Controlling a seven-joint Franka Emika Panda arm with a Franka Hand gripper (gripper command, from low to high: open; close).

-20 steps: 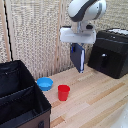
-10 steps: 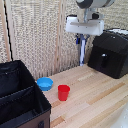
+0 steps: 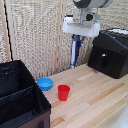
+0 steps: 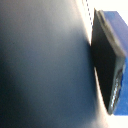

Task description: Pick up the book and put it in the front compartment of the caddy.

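Black soft fabric is sagging around the caddy (image 3: pixel 20 100) nearest me; beyond it a round red cup (image 3: pixel 63 92) and small blue bowl (image 3: pixel 44 83) are sitting on pale wooden table (image 3: pixel 95 102). Farther back, the gripper (image 3: pixel 76 44) is clamping the thin navy book (image 3: pixel 75 52), hanging upright above the table.

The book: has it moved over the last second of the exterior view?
Yes. The book, held by the gripper, has risen and turned.

You see the caddy (image 3: pixel 20 100) at the exterior view's left, bowl (image 3: pixel 44 83) and cup (image 3: pixel 63 92) beside it, the appliance (image 3: pixel 111 52) at right, the book (image 3: pixel 75 51) hanging above the table (image 3: pixel 95 105).
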